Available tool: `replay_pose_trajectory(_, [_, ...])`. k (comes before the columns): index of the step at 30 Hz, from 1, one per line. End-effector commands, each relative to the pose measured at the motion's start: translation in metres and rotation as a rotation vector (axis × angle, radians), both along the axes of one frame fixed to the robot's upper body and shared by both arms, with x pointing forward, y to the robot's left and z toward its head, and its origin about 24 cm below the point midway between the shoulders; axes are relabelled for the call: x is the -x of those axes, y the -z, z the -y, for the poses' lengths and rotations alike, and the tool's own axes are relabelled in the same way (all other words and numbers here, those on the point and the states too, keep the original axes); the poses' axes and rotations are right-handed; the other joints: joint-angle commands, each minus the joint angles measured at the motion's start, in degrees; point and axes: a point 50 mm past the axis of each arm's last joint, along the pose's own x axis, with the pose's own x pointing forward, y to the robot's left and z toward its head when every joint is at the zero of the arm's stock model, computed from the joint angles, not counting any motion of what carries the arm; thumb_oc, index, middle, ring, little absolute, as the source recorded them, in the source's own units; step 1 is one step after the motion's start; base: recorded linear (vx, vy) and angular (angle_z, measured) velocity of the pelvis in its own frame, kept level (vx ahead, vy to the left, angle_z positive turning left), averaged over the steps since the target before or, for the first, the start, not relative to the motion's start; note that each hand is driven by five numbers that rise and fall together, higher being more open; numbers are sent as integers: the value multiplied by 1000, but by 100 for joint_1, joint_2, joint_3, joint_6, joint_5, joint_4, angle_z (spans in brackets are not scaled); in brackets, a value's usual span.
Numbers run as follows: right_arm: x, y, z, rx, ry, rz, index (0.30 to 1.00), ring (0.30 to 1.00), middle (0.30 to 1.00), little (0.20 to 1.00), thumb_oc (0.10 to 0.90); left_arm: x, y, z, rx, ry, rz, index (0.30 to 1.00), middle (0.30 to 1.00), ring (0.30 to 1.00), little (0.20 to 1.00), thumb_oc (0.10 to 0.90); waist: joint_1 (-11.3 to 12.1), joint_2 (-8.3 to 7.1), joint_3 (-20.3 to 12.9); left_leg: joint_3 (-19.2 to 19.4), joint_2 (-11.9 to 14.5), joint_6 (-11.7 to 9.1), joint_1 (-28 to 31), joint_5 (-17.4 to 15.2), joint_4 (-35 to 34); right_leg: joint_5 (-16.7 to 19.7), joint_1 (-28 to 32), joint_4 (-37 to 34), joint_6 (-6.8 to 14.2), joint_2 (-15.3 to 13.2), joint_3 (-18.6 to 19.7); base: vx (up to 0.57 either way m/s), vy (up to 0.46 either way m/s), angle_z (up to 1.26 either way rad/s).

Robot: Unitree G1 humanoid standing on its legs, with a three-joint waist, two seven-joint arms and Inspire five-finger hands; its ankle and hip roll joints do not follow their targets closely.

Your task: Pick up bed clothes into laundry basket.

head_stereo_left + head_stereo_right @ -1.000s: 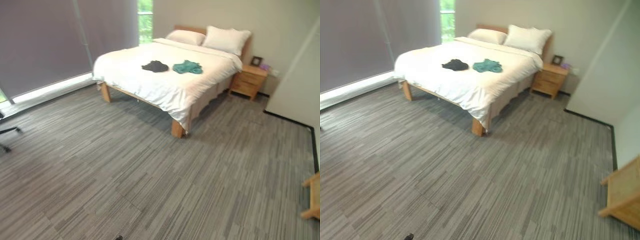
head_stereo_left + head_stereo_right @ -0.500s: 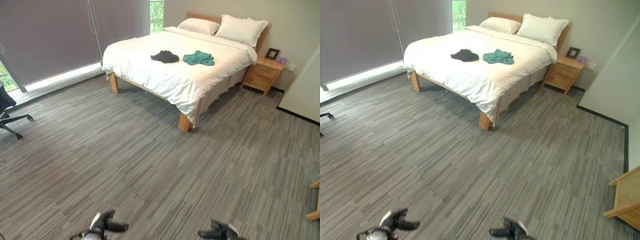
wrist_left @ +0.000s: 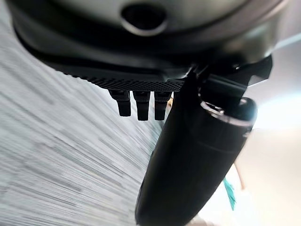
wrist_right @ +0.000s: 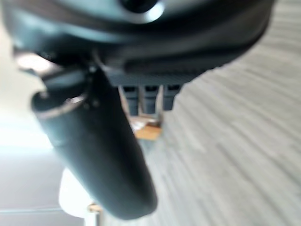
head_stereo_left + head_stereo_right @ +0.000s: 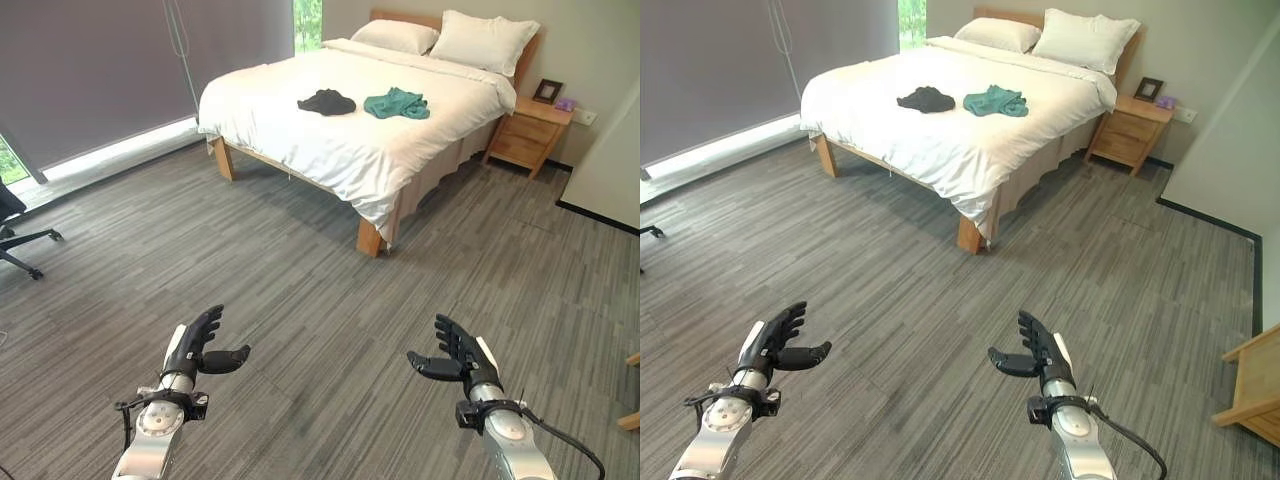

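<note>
A black garment (image 5: 326, 102) and a teal garment (image 5: 396, 103) lie side by side on the white bed (image 5: 300, 140) across the room. My left hand (image 5: 198, 344) hangs over the carpet at the lower left, fingers straight and thumb out, holding nothing. My right hand (image 5: 459, 355) mirrors it at the lower right, also open and empty. Both hands are far from the bed. In the left wrist view the thumb (image 3: 193, 160) stands out straight; in the right wrist view the thumb (image 4: 94, 150) does the same.
Grey striped carpet (image 5: 300, 290) stretches between me and the bed. A wooden nightstand (image 5: 531, 135) stands right of the bed. An office chair's base (image 5: 20, 240) sits at the left, a wooden furniture piece (image 5: 1255, 390) at the right, a blind-covered window (image 5: 90, 70) along the left wall.
Both hands have risen into view with fingers spread. The camera has tilted down, so the bed sits higher in the picture.
</note>
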Motion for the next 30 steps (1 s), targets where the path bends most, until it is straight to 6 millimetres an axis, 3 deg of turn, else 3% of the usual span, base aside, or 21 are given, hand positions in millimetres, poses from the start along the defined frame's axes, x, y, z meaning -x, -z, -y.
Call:
replay_pose_trajectory(1, [-30,-43,-7,42,-79,227,900,900,900,900,800,-13,-29,-22,-62,-66,154,900,900,900,900,800,-65,-224,-169,-512,-255,97,-516,255,-147,173,93,58,348,-237,-130,59,71,-20])
replay_pose_trajectory(5, [-42,-53,-10,24,-93,271,900,900,900,900,800,-18,-39,-23,-96,-50,180,900,900,900,900,800,-7,-196,-24,-461,-329,231,-588,158,-97,-27,1,316,354,-331,-106,61,113,-7])
replay_pose_trajectory(6, [-45,-57,-11,9,-95,293,900,900,900,900,800,-21,-42,-23,-92,-47,190,900,900,900,900,800,-8,-148,56,-469,-371,308,-634,120,-36,-178,-241,889,360,-386,-87,11,143,-2])
replay_pose_trajectory(7, [-48,-62,-16,-14,-104,319,900,900,900,900,800,-24,-45,-22,-99,-43,196,900,900,900,900,800,-47,-107,152,-482,-403,376,-645,76,12,-70,-528,1512,381,-414,-63,8,207,-5])
replay_pose_trajectory(10, [-55,-68,-33,-45,-171,340,900,900,900,900,800,-30,-50,-19,-86,-55,225,900,900,900,900,800,-155,27,443,-343,-350,517,-572,-69,117,715,-1683,3492,538,-631,-131,114,222,-26])
replay_pose_trajectory(12, [-58,-69,-39,-56,-191,346,900,900,900,900,800,-33,-52,-18,-81,-58,237,900,900,900,900,800,-194,48,543,-304,-322,524,-464,-154,161,742,-1973,3810,563,-683,-154,209,105,-28])
replay_pose_trajectory(13, [-59,-68,-41,-58,-195,338,900,900,900,900,800,-35,-53,-18,-82,-56,238,900,900,900,900,800,-245,54,606,-293,-301,518,-322,-258,189,690,-2167,3839,570,-692,-272,501,61,-32])
replay_pose_trajectory(14, [-58,-69,-40,-60,-200,340,900,900,900,900,800,-41,-57,-13,-80,-27,259,900,900,900,900,800,-451,-43,653,-385,-380,443,59,-415,154,628,-2474,3030,555,-446,-324,517,60,-37])
replay_pose_trajectory(15, [-58,-69,-40,-60,-199,340,900,900,900,900,800,-41,-57,-13,-79,-26,259,900,900,900,900,800,-457,-10,672,-398,-342,435,111,-434,132,611,-2418,3007,552,-417,-351,568,23,-42])
replay_pose_trajectory(16, [-57,-69,-37,-57,-193,339,900,900,900,900,800,-45,-58,-10,-66,-11,267,900,900,900,900,800,-570,-43,676,-478,-347,381,361,-577,92,627,-2453,2536,562,-309,-342,677,-55,-15])
replay_pose_trajectory(17, [-54,-65,-34,-59,-174,324,900,900,900,900,800,-54,-59,-3,-43,11,278,900,900,900,900,800,-777,-194,569,-703,-379,280,849,-745,-31,876,-2656,1331,682,-256,-280,938,-82,25])
replay_pose_trajectory(18, [-52,-63,-32,-55,-168,313,900,900,900,900,800,-58,-60,-1,-46,23,280,900,900,900,900,800,-921,-157,538,-836,-228,198,1168,-802,-122,1077,-2647,795,760,-200,-314,1058,-104,86])
replay_pose_trajectory(21, [-47,-61,-27,-31,-171,294,900,900,900,900,800,-57,-58,2,-79,52,258,900,900,900,900,800,-1091,-104,392,-993,8,77,1541,-792,-89,1388,-2559,551,861,-211,-522,782,-57,80])
replay_pose_trajectory(22, [-38,-55,-23,-30,-173,257,900,900,900,900,800,-48,-50,5,-92,83,217,900,900,900,900,800,-1216,17,154,-883,258,-369,1513,221,878,1355,-2406,968,618,-55,-625,933,-91,19])
replay_pose_trajectory(23, [-37,-54,-22,-48,-154,257,900,900,900,900,800,-47,-43,11,-51,90,196,900,900,900,900,800,-1209,16,116,-640,333,-623,1092,907,1791,1212,-2138,1023,469,14,-546,943,-88,-1])
replay_pose_trajectory(24, [-37,-54,-22,-49,-154,256,900,900,900,900,800,-47,-43,10,-51,90,195,900,900,900,900,800,-1203,44,106,-628,363,-622,1087,873,1814,1186,-2140,1031,476,45,-550,584,-156,19])
replay_pose_trajectory(25, [-37,-55,-21,-73,-132,265,900,900,900,900,800,-48,-40,13,-16,80,189,900,900,900,900,800,-1123,-45,97,-421,450,-664,619,1257,2841,959,-1843,1042,266,77,-537,839,-311,44])
replay_pose_trajectory(26, [-37,-60,-20,-134,-95,303,900,900,900,900,800,-49,-35,22,11,105,173,900,900,900,900,800,-794,-309,290,-303,114,-345,-618,1082,4466,562,-1138,868,0,62,-304,1042,-406,39])
replay_pose_trajectory(27, [-39,-62,-17,-118,-89,306,900,900,900,900,800,-50,-36,25,6,125,175,900,900,900,900,800,-560,-460,386,-219,-81,-227,-1291,777,4799,443,-783,750,-29,1,-183,985,-332,-7])
replay_pose_trajectory(28, [-42,-65,-15,-99,-86,314,900,900,900,900,800,-52,-37,28,0,141,173,900,900,900,900,800,-336,-550,435,-102,-260,-47,-1820,507,4707,388,-493,632,-23,-35,-62,723,-127,-40])
replay_pose_trajectory(30, [-49,-71,-16,-96,-97,339,900,900,900,900,800,-51,-40,32,8,169,190,900,900,900,900,800,-53,-571,430,49,-281,60,-2356,373,3867,233,-25,484,23,-46,60,781,10,-43])
